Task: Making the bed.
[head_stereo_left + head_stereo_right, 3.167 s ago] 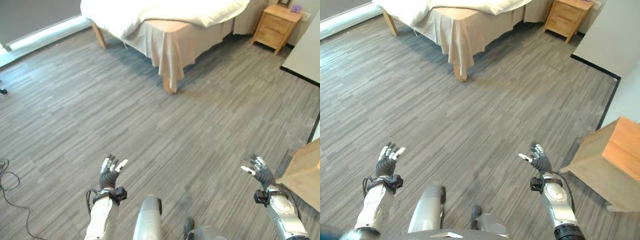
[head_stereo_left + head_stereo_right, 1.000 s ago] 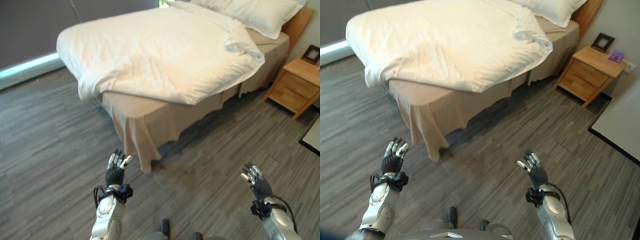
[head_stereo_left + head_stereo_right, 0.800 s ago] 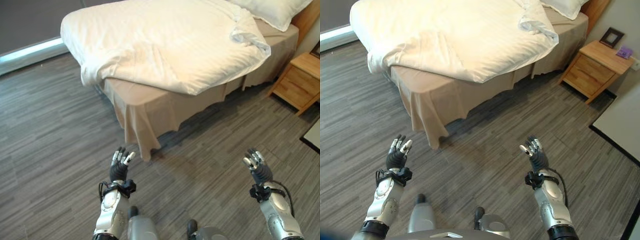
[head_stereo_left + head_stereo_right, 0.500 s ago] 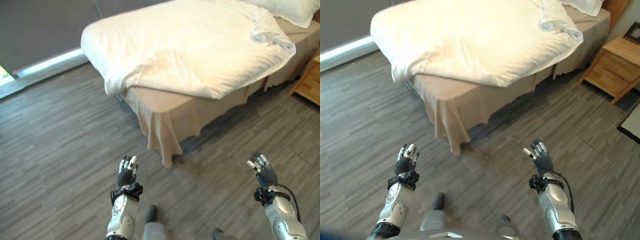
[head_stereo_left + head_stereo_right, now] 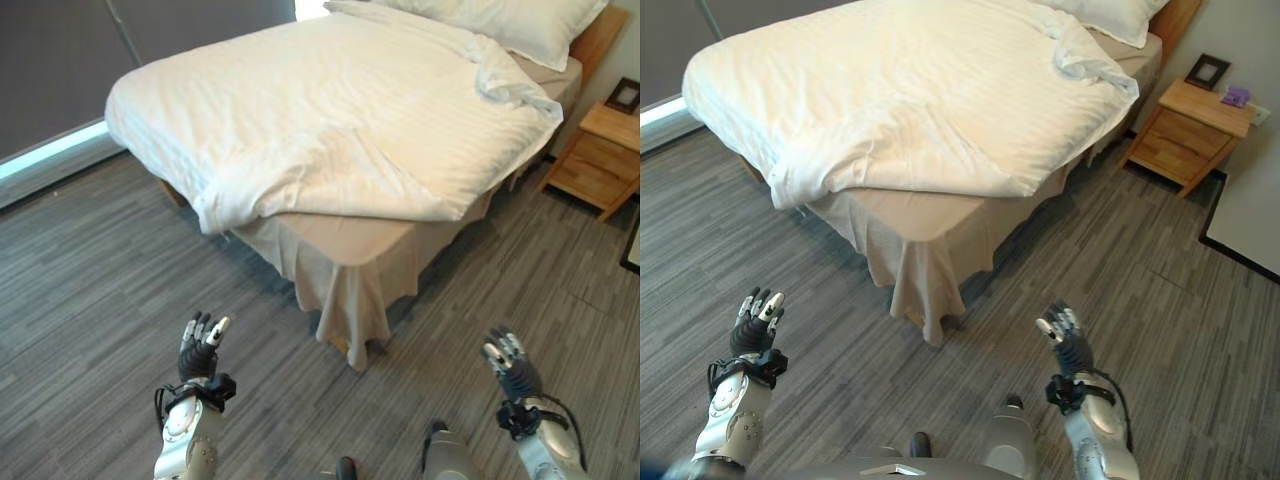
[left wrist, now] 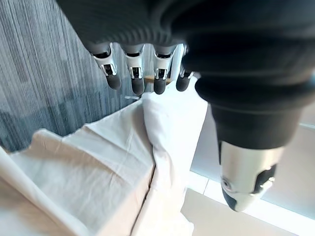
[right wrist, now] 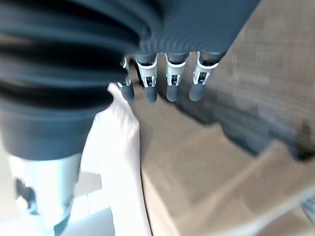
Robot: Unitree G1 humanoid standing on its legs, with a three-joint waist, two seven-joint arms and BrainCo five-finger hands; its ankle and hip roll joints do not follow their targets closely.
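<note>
Both robot hands, left robot hand (image 5: 198,350) and right robot hand (image 5: 510,368), hang empty with fingers relaxed above the floor (image 5: 90,280). A rumpled duvet (image 5: 330,130) covers the bed (image 5: 350,250) ahead.

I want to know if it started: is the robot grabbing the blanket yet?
No, both the left hand and right hand hang open over the floor, apart from the white blanket.

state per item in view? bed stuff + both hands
duvet: rumpled, pulled askew, near corner of the bed left bare
bed skirt: tan, hanging to the floor at the near corner
pillow: lying at the headboard end
nightstand: drawers shut
left hand: open, holding nothing
right hand: open, holding nothing
</note>
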